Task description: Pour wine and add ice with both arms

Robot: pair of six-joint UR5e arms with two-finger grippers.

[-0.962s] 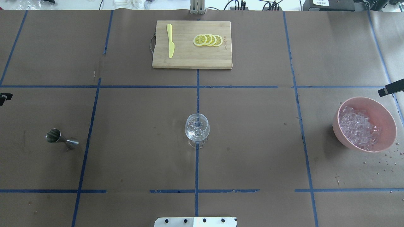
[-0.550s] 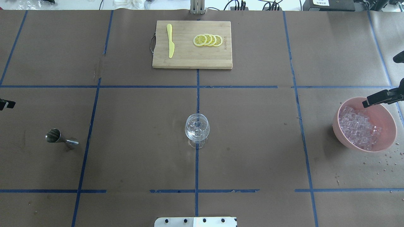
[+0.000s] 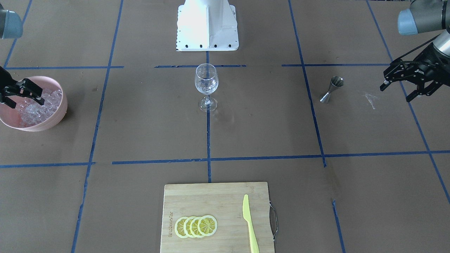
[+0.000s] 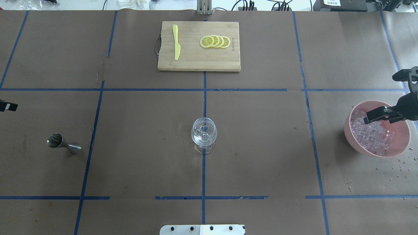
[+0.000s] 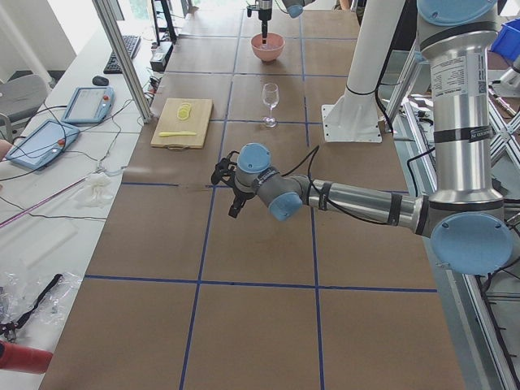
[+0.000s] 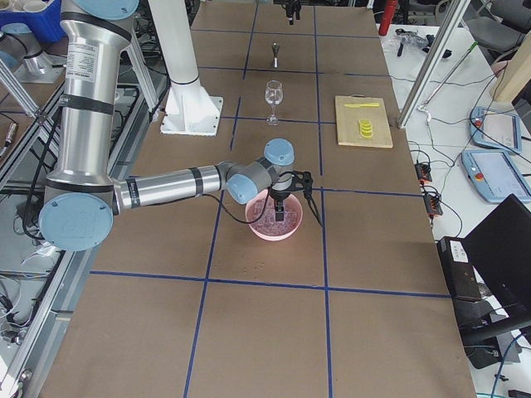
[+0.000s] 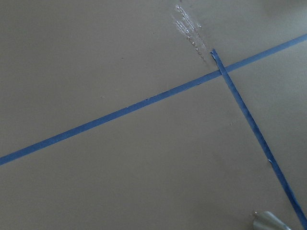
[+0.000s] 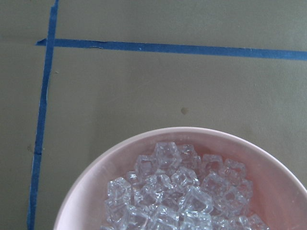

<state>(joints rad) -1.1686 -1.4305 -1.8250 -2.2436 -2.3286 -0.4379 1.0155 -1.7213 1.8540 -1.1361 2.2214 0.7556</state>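
A table covered in matte brown paper, gridded with blue tape. At the robot's right sits a round, smooth pink bowl heaped with ice: glossy, clear cube-like chunks. The right gripper hangs over the bowl with its black jaws spread, holding nothing. A clear stemmed glass stands upright mid-table. To the left stands a shiny metal jigger, hourglass-shaped. Beside it the left gripper hovers with jaws wide apart and empty. At the far edge lies a rectangular bamboo board bearing four overlapping lemon slices and a pale yellow plastic knife (the board's burnt-in mark is too small to read).
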